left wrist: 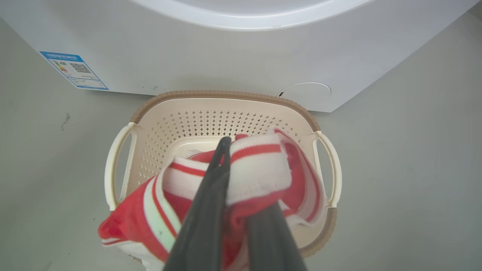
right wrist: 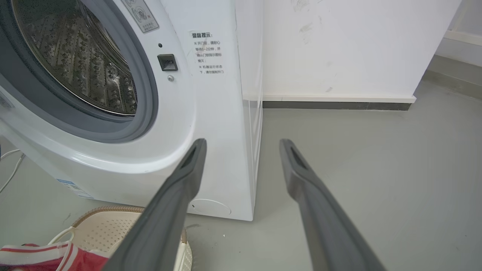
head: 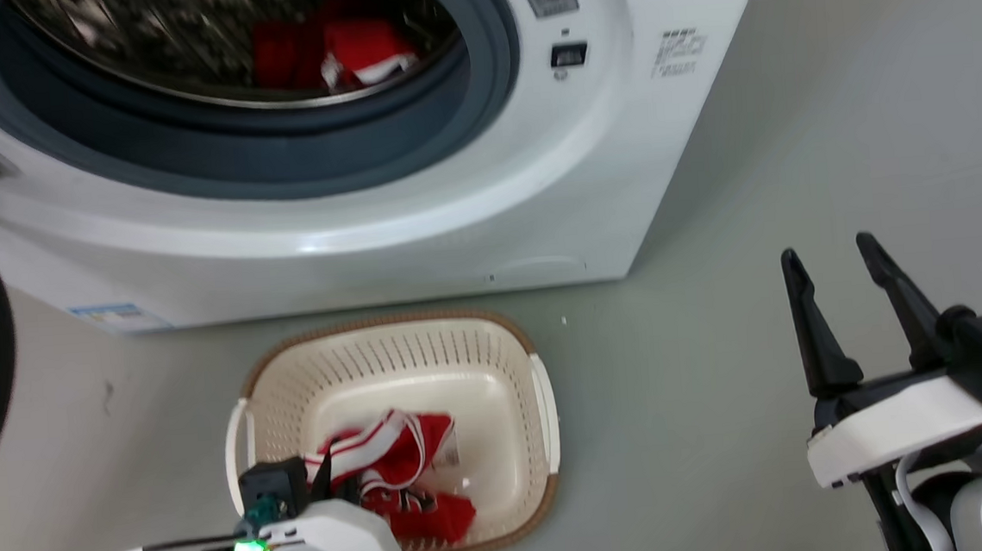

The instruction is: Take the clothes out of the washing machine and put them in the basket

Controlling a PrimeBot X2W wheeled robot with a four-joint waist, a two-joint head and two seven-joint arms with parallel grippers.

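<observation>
Red clothes (left wrist: 260,169) with white stripes; cream basket (head: 498,370), brown rim; white washing machine (head: 468,191).

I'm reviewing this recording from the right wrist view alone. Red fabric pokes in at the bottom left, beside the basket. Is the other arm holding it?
Observer: Yes. In the left wrist view, the left gripper is shut on a red-and-white striped garment above the basket.
Operator: Anything left to fetch? The steel I can see is bare.
Observer: Yes. The head view shows more red clothes lying inside the washing machine.
</observation>
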